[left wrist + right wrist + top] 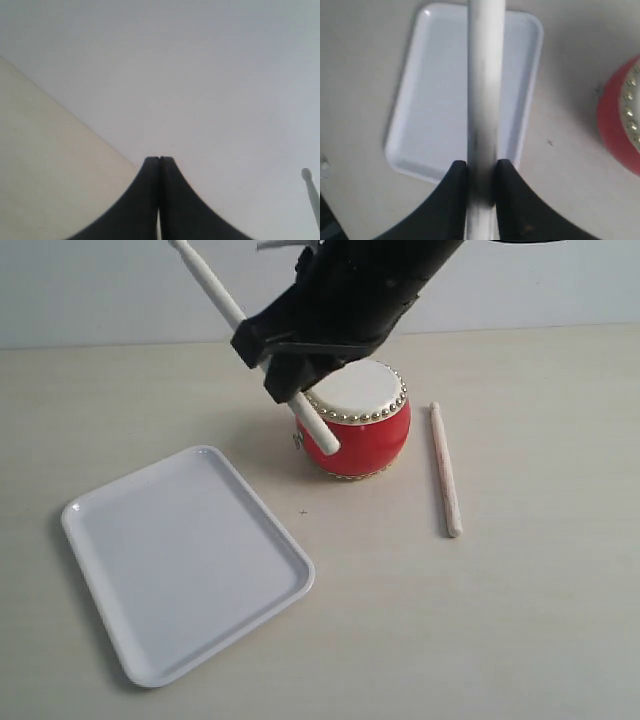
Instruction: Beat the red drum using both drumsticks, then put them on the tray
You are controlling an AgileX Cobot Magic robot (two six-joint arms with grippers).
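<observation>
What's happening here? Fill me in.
The right gripper holds one drumstick, tilted, its lower end by the red drum. The other drumstick lies on the table beside the drum, untouched. The white tray is empty. The left gripper is shut on nothing.

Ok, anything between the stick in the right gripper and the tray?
Nothing visible. The right gripper holds the drumstick beside the red drum, which sits away from the tray. Only bare table lies between, and the tray is empty.
</observation>
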